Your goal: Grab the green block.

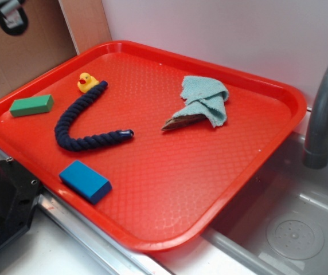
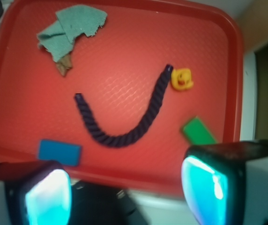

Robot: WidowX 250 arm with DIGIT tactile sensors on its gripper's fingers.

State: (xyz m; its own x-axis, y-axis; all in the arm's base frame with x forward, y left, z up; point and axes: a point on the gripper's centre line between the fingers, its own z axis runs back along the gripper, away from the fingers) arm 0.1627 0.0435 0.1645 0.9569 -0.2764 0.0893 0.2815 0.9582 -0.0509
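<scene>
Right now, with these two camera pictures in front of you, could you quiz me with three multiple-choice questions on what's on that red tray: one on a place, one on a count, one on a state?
1. What touches one end of the rope?
A. the duck
B. the blue block
C. the cloth

2. How many blocks lie on the tray?
A. one
B. two
C. four

3. The gripper is:
A. shut on the green block
B. shut on the rope
C. open, holding nothing

Answers: 1 A, the duck sits against the rope's far tip. 2 B, one green, one blue. 3 C, the fingers stand wide apart, clear of everything.
</scene>
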